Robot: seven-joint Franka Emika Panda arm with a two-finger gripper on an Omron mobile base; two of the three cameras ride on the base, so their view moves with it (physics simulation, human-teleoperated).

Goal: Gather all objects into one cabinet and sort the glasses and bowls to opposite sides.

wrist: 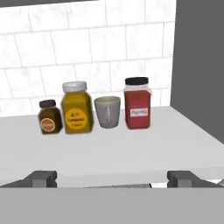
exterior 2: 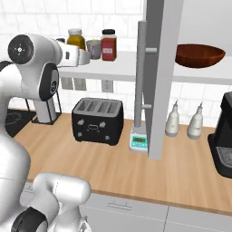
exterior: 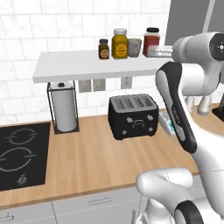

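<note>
Brown bowl (exterior 2: 200,55) appears from the right base.

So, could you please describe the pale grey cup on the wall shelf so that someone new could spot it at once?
Look at the white doorless wall shelf against the tiled wall, above the black toaster. Four small containers stand in a row at its back. The pale grey cup is third from the left, between the yellow-filled jar and the red-filled jar, and it alone has no lid and an open top.

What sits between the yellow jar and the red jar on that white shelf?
A pale grey cup stands between the yellow jar and the red jar, plain in the hand view.
</note>
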